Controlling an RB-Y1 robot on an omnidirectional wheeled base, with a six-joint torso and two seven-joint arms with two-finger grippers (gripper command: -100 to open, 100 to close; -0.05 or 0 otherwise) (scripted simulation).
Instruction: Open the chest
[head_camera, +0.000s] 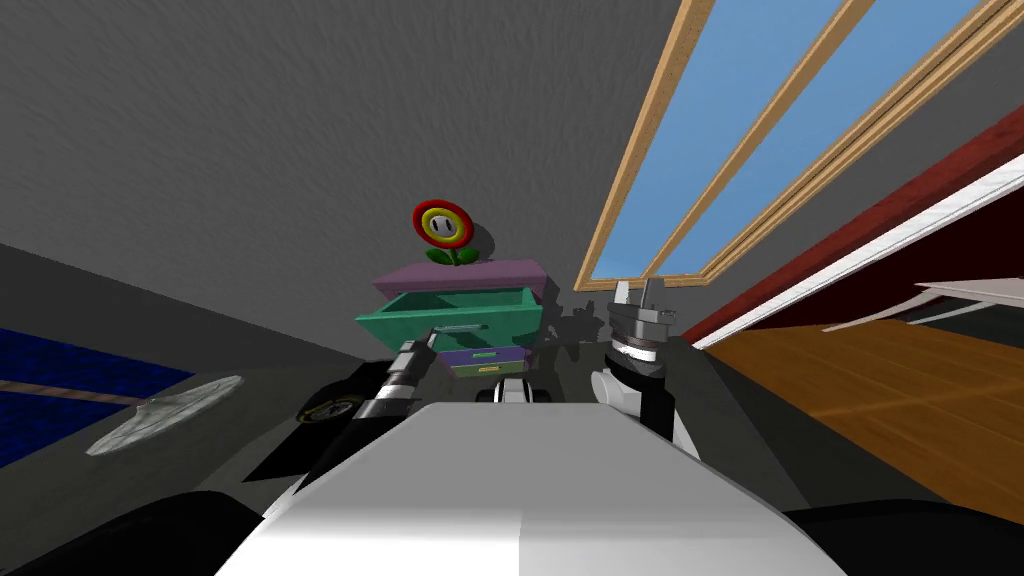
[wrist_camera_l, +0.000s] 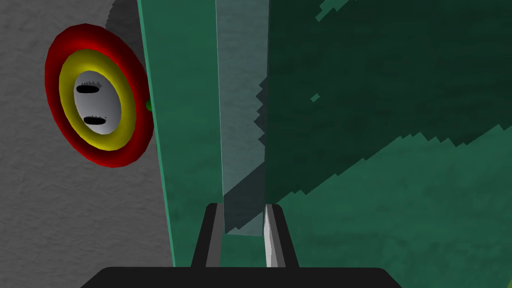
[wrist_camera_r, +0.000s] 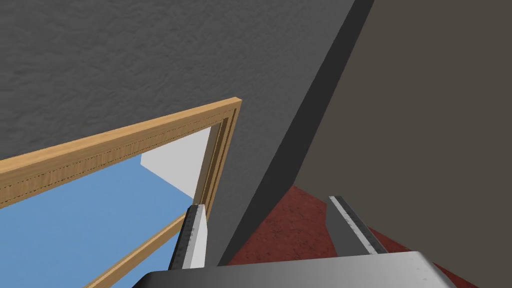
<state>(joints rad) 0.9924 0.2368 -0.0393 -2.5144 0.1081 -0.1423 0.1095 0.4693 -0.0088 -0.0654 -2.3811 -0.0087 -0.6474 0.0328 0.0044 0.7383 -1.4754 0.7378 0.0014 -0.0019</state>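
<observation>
The left hand (wrist_camera_l: 241, 210) grasps the green drawer (wrist_camera_l: 190, 125)'s pale handle bar (wrist_camera_l: 242, 100), which runs lengthwise between its fingers (wrist_camera_l: 270, 235), with the chest (head_camera: 470, 272) straight ahead.

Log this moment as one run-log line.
left gripper: shut on handle | green top drawer: pulled out | right gripper: open, raised right of chest | flower toy: on chest top
</observation>
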